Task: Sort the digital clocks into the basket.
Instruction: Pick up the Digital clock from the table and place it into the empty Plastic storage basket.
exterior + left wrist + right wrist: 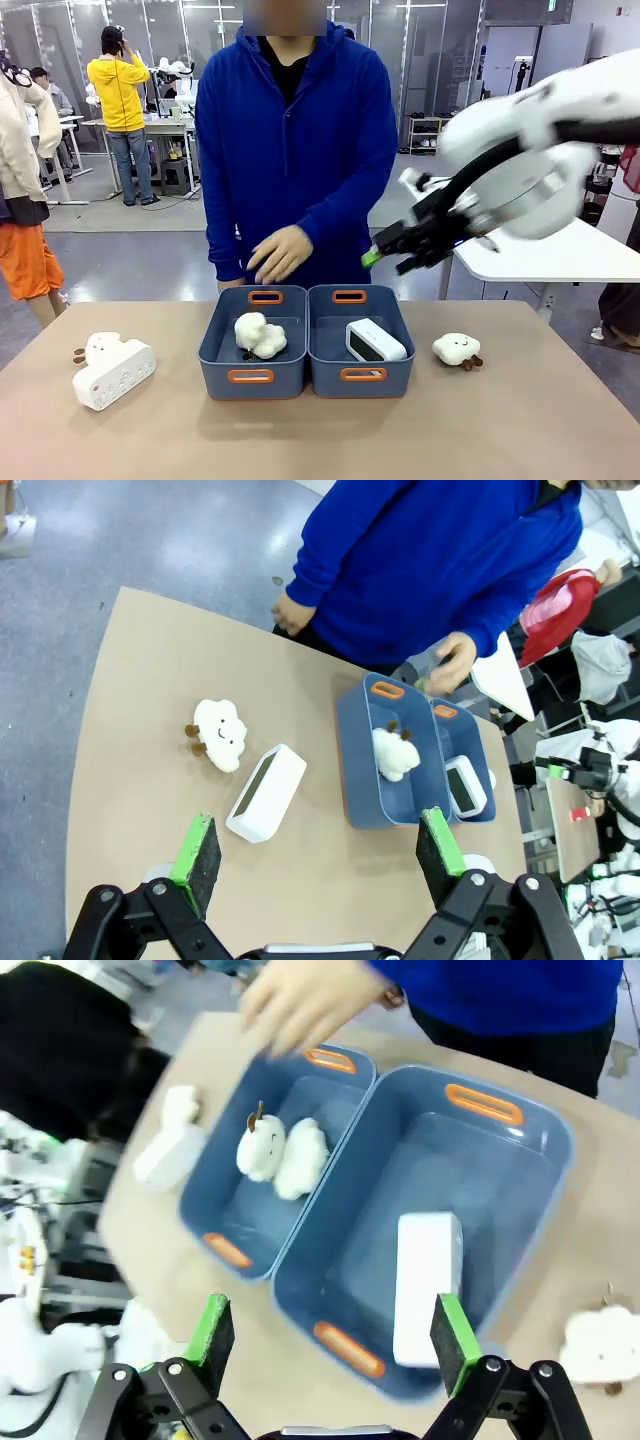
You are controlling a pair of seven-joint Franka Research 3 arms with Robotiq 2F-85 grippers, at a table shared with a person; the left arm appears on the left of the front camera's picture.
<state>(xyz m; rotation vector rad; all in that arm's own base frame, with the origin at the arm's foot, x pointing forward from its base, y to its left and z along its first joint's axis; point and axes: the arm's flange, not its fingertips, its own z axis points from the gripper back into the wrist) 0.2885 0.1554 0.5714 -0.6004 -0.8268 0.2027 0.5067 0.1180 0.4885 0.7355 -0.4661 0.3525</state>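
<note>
One digital clock [376, 341] lies in the right-hand basket [325, 375]; the second clock [113, 373] rests on the surface [450, 430] beside a plush toy [100, 347]. It looks light, rigid, slick-shelled: pinch across its long flat sides. Left tool [316, 820] and right tool [331, 1305] both hang spread, empty.

Two plush toys lie in the left tub [286, 379], two more on the table [400, 440].

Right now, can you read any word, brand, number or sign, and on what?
No text can be read.
The clock lying in the basket: dark screen, no digits.
The other clock: dark screen, no digits.
Green sign far behind: too small to read.
</note>
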